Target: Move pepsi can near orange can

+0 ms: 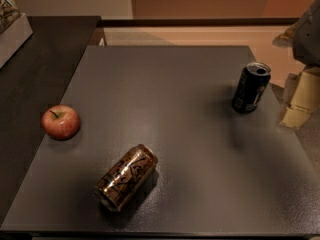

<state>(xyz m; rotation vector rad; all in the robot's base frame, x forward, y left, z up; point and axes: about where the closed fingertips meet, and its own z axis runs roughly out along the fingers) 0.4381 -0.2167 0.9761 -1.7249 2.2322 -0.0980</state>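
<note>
The pepsi can (251,87) is dark navy blue with an opened silver top and stands upright at the far right of the grey table (175,99). The orange can (126,177) is coppery brown-orange with dark script and lies on its side near the table's front edge, left of centre. My gripper (297,104) shows as pale cream parts at the right edge of the view, just right of the pepsi can and apart from it. The two cans are far apart.
A red apple (60,122) sits at the table's left edge. A dark counter (35,74) adjoins the table on the left, with a white box (12,31) at its far corner. A tan floor and wall lie beyond the table.
</note>
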